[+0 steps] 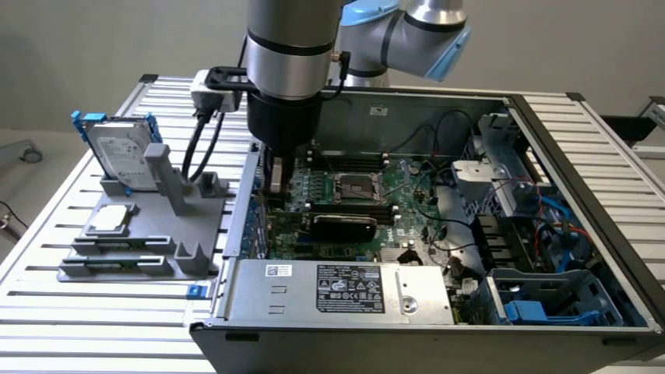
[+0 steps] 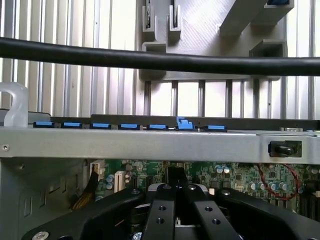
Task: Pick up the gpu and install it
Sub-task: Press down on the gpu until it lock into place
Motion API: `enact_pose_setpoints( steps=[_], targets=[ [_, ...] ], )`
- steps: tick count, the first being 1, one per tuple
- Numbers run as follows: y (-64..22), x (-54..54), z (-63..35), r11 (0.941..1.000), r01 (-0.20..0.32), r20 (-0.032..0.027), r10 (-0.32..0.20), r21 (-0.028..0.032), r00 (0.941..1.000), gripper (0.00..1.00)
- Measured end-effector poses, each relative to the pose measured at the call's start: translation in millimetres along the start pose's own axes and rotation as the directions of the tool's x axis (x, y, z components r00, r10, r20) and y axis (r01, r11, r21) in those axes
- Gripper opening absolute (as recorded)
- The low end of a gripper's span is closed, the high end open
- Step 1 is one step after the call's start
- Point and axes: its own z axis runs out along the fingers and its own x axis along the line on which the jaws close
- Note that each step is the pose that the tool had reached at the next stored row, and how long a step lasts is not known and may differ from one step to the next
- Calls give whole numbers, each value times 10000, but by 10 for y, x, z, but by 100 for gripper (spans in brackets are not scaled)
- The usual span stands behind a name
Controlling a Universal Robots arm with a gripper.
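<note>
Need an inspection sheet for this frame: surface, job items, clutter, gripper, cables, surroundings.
Surface: slatted aluminium table, carrying a grey parts holder and an open computer case.
Job's things: gpu, black cover, sits on the motherboard inside the case, apart from the gripper.
Clutter: hard drive in a blue frame upright in the holder; small silver chip lying flat on it; power supply in the case.
Grippers: gripper shut, lowered inside the case beside its wall, over the motherboard; nothing visibly held.
Cables: black cables hang from the wrist; internal wiring in the case.
Surroundings: plain wall, floor and a wheeled foot at the left, dark equipment at the right edge.
</note>
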Motion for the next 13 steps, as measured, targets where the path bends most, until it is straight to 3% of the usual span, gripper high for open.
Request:
enact_pose_setpoints(
  steps=[3,13],
  targets=[
    [4,1,-12,10000,-67,8,67,-40,10000,11],
    [10,18,-29,9990,-446,60,447,-86,9990,11]
  ],
)
